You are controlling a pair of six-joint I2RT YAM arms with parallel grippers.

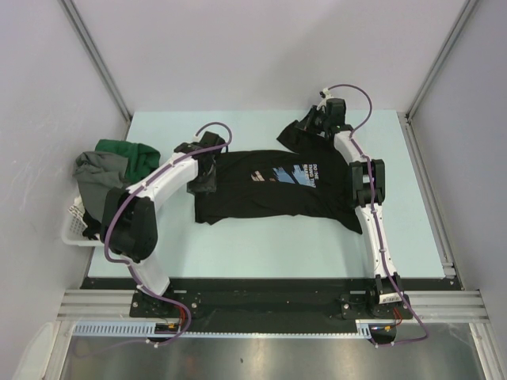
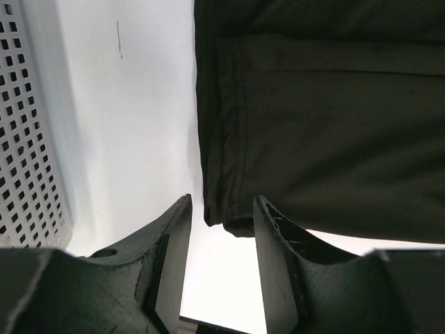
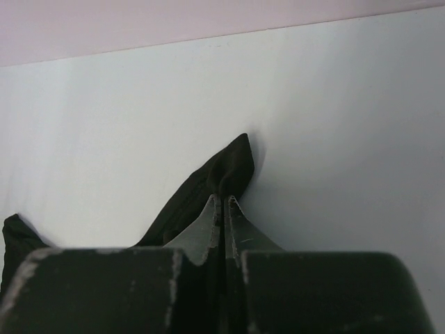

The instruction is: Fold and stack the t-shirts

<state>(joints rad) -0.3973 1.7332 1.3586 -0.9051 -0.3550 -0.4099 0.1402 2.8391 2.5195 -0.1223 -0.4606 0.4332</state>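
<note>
A black t-shirt [image 1: 273, 190] with a blue, brown and white chest print lies spread on the pale table. My left gripper [image 1: 207, 168] is open at the shirt's left edge; in the left wrist view [image 2: 221, 209] the hemmed corner of the black cloth [image 2: 313, 118] hangs just beyond the fingertips. My right gripper [image 1: 305, 127] is shut on a pinch of the black shirt's far right sleeve, a cloth point [image 3: 233, 167] sticking out past the closed fingers [image 3: 224, 205]. A dark green shirt [image 1: 131, 156] and a grey shirt [image 1: 99, 176] are heaped in the basket at left.
A white slatted plastic basket [image 1: 74, 227] hangs over the table's left edge; its perforated wall shows in the left wrist view [image 2: 28, 139]. Grey walls and metal posts enclose the table [image 1: 261, 253]. The arm bases sit at the near edge.
</note>
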